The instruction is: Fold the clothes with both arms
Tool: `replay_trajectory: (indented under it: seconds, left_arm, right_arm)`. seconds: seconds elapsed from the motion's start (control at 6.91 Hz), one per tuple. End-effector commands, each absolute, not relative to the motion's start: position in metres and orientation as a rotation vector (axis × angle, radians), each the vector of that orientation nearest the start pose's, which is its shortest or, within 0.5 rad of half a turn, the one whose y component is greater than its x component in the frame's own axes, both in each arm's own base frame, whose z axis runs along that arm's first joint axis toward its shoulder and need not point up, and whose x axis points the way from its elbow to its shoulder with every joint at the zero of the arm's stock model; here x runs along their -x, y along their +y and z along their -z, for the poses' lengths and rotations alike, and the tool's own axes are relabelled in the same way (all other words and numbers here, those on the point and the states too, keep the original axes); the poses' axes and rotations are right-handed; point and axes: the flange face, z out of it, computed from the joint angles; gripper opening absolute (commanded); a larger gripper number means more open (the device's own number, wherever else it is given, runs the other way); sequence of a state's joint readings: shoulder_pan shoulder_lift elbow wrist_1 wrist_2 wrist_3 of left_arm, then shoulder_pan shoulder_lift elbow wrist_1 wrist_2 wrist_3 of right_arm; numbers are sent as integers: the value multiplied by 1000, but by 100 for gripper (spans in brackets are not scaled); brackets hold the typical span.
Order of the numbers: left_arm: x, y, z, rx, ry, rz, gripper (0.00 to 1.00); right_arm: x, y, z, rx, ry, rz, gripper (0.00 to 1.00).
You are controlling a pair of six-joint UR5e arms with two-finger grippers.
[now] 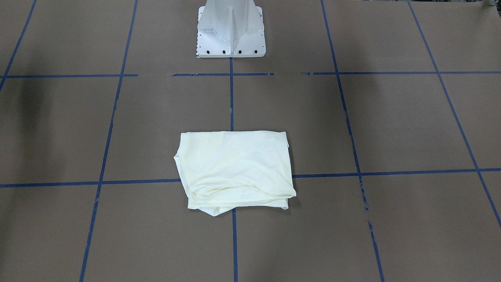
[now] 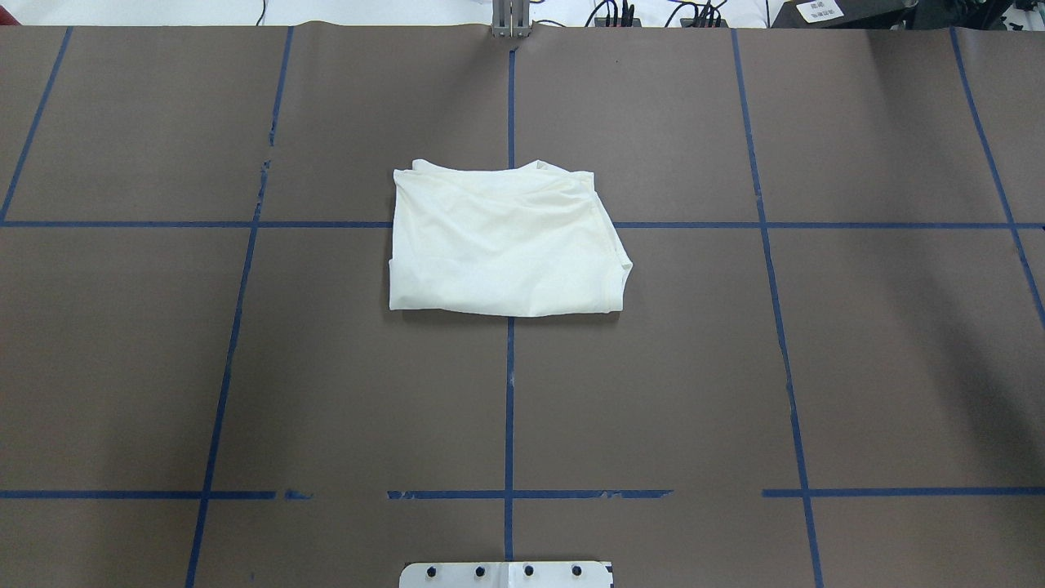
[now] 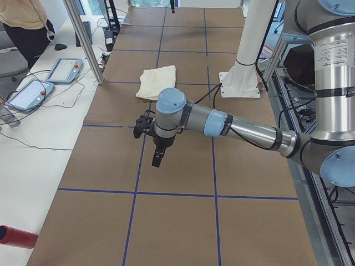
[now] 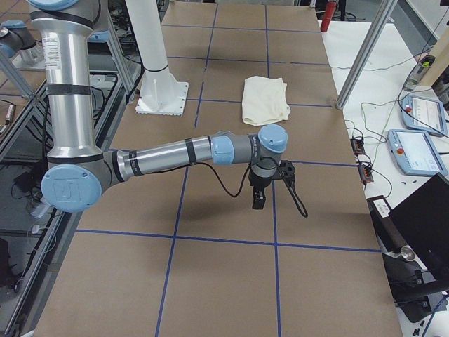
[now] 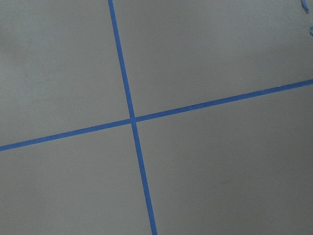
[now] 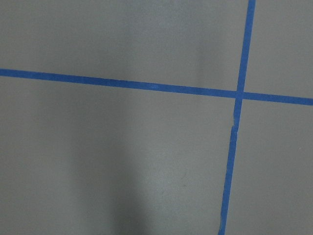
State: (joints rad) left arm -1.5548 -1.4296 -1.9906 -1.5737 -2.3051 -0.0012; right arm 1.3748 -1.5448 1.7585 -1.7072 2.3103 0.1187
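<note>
The cream T-shirt [image 1: 235,168] lies folded into a compact rectangle on the brown table, plain side up, with its print hidden. It also shows in the overhead view [image 2: 502,241], the exterior left view [image 3: 157,81] and the exterior right view [image 4: 265,98]. My left gripper [image 3: 158,158] hangs over bare table well away from the shirt, pointing down. My right gripper [image 4: 258,200] hangs likewise on the other side. Both show only in the side views, so I cannot tell whether they are open or shut. The wrist views show only brown paper and blue tape.
The white pedestal base [image 1: 231,31] stands at the robot's edge behind the shirt. Blue tape lines [image 2: 509,392] grid the table. Metal posts [image 3: 83,39] [image 4: 365,53] and teach pendants [image 3: 65,69] [image 4: 417,151] stand along the operators' side. A person [image 3: 22,22] is at the far bench.
</note>
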Motion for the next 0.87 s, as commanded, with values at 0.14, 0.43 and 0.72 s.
replay_trajectory:
  seconds: [0.14, 0.43, 0.72]
  left_arm:
    - [60, -425, -506, -277, 756, -124, 100]
    - [60, -423, -497, -287, 758, -129, 100]
    - [59, -421, -499, -247, 759, -117, 100]
  right_arm:
    - [3, -492, -582, 55, -795, 37, 100]
    - [0, -494, -577, 39, -795, 39, 100]
    - [-3, -495, -576, 32, -782, 36, 100]
